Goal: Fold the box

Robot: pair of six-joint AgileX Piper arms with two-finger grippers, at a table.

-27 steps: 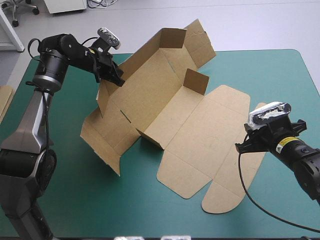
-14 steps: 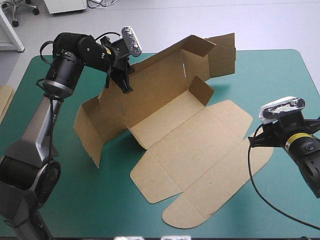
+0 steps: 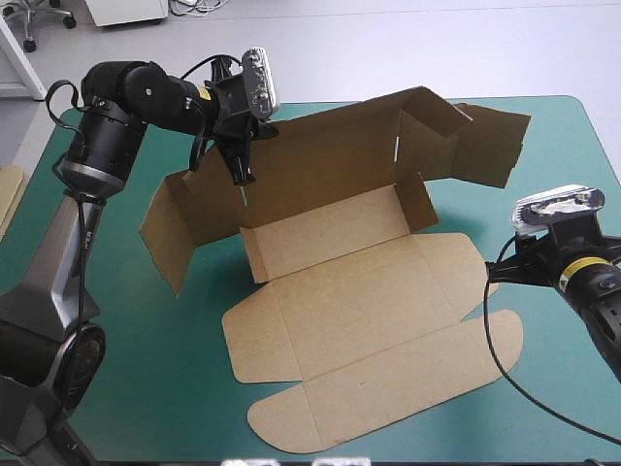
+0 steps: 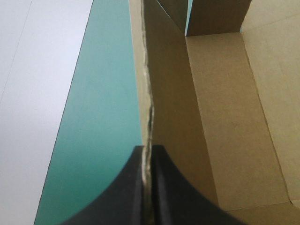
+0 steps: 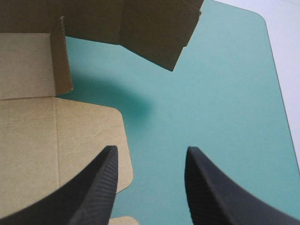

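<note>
1. The box [image 3: 359, 291], a cut sheet of brown corrugated board, lies on the middle of the teal-green tabletop [image 3: 146, 369]. It reaches from under the left hand [image 4: 150, 147] to just short of the right hand [image 5: 151, 149].
2. By my reckoning it is only partly formed. The long back wall stands upright with a flap angled out at each end. One short side wall is up at each end.
3. What is left looks like most of the job. The broad front panels with their rounded tabs lie flat, and no wall is tucked or locked yet.
4. The left hand's black fin-shaped fingers are pinched together on the back wall's top edge, with the board's raw edge running between them.
5. The right hand's fingers stand well apart and hold nothing. They hover over bare cover just beside the flat panel, with the raised end flap ahead.
6. A sliver of spare brown board [image 3: 8, 199] shows well apart, beyond the left arm.
</note>
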